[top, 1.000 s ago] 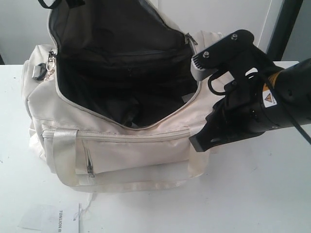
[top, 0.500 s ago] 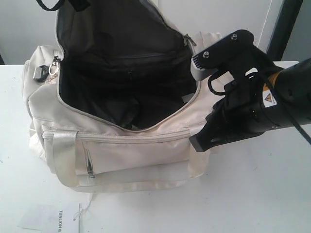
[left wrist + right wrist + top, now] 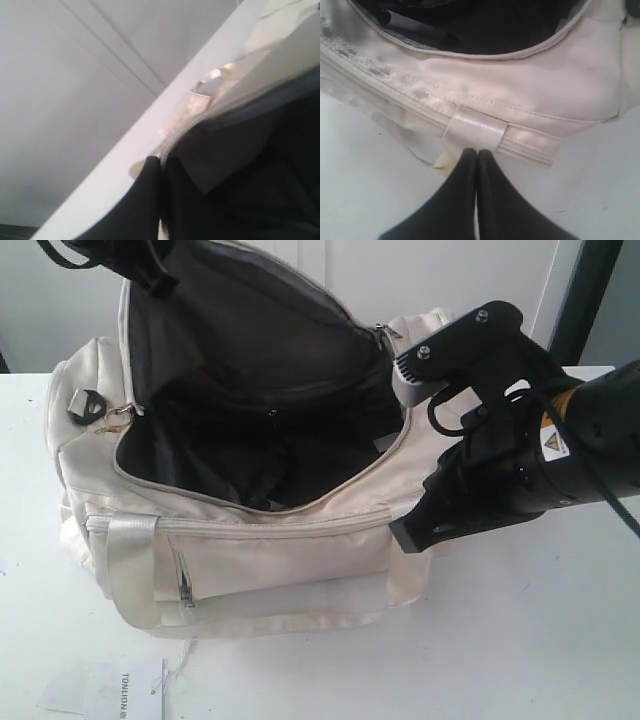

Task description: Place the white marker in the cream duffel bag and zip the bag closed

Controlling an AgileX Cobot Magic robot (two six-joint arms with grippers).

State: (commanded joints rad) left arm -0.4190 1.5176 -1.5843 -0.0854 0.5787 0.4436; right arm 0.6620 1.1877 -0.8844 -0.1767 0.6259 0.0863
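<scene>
Cream duffel bag (image 3: 290,560): set left of centre on the white table (image 3: 520,640), top unzipped and dark lining exposed; the white marker cannot be made out inside. Right gripper (image 3: 477,152): jaws pressed together, holding the bag's front webbing loop (image 3: 475,131). Left gripper (image 3: 159,162): upper left, shut on nothing, against the raised flap's edge.

White surface (image 3: 520,640) is lying bare along its right side. Paper tag (image 3: 100,690), dark lettering on one side, is lying flat at the edge nearest the exterior camera, toward the left corner, with a thin string (image 3: 178,665) trailing from it. Pale wall (image 3: 480,270) is standing behind the far edge. Dark upright post (image 3: 592,290) is rising beyond the far right corner.
</scene>
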